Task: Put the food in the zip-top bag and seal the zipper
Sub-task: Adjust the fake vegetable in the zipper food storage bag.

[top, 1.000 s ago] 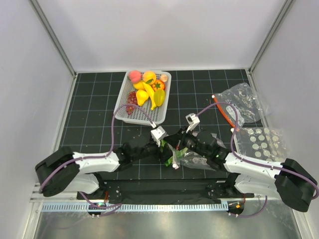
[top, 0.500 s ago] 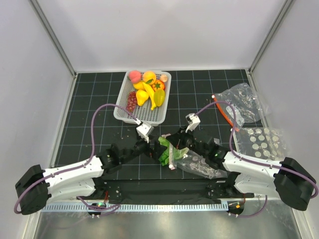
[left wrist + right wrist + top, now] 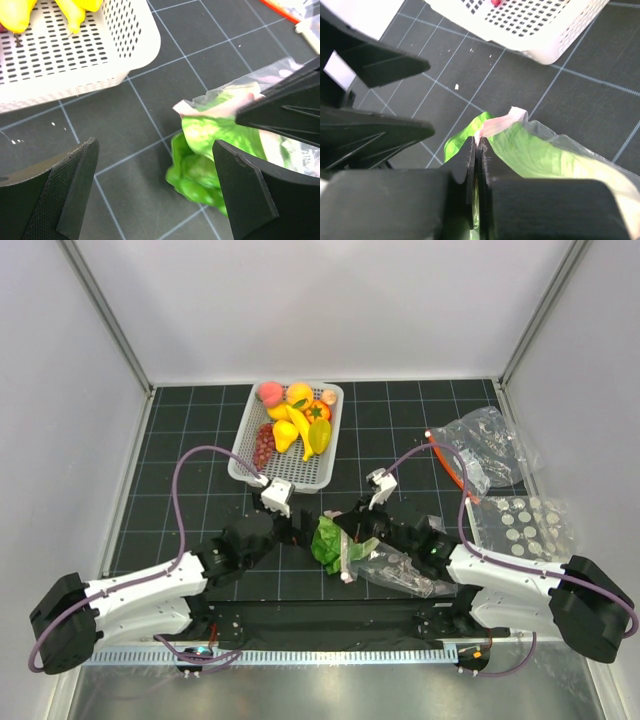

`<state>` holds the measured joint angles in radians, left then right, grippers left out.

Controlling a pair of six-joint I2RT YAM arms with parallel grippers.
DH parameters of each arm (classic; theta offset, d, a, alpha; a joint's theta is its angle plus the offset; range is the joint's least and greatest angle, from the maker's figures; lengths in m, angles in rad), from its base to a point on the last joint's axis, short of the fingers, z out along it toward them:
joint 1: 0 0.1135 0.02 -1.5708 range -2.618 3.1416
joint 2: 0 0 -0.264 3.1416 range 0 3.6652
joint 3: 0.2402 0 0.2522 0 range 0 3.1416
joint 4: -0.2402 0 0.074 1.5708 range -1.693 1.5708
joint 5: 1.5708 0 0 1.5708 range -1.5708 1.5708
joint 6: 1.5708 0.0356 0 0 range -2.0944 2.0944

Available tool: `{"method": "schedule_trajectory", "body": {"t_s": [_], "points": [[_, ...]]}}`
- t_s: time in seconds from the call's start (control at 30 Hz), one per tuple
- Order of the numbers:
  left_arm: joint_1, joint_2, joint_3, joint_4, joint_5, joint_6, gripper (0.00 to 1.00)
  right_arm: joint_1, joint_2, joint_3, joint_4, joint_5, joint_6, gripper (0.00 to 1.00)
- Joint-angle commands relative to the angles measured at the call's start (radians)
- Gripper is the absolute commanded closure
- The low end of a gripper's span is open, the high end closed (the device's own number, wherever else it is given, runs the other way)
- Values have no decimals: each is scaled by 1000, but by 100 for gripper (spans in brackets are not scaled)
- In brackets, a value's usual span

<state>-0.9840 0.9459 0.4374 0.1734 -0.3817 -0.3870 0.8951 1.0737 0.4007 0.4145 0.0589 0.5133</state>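
Top external: right gripper [image 3: 476, 145] clamps the mouth edge of the zip-top bag [image 3: 398, 570] (cabbage [image 3: 327, 541] poking out); left gripper [image 3: 155, 175] gapes wide, empty, beside it; bare mat [image 3: 190, 465] separates basket [image 3: 288, 480] from bag

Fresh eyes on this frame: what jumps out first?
The bright green cabbage at centre, partly inside the mouth of the zip-top bag, whose edge the right gripper pinches shut. The left gripper hangs open just beside it. Behind, a white basket holds a pile of yellow, orange and pink toy fruit.
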Motion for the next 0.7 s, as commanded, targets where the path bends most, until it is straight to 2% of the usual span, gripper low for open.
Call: {"method": "schedule_trajectory", "body": {"t_s": [0.0,0.1,0.17,0.23,0.4,0.5,0.67], "points": [[10,27,12,80,33,101,2,7,11,47,21,-91,-59,99],[10,8,18,57,70,140,4,7,29,76,6,-166,-101,99],[10,-27,15,22,95,152,9,7,29,93,-28,-224,-128,99],[10,-50,17,-20,213,195,11,7,22,102,-49,-263,-151,99],[10,-116,-28,-20,344,249,11,8,25,128,-114,-313,-229,99],[10,-114,-29,-22,379,276,14,7,20,124,-126,-340,-254,99],[10,-12,7,-40,463,296,25,7,-18,104,-126,-361,-277,99]]}}
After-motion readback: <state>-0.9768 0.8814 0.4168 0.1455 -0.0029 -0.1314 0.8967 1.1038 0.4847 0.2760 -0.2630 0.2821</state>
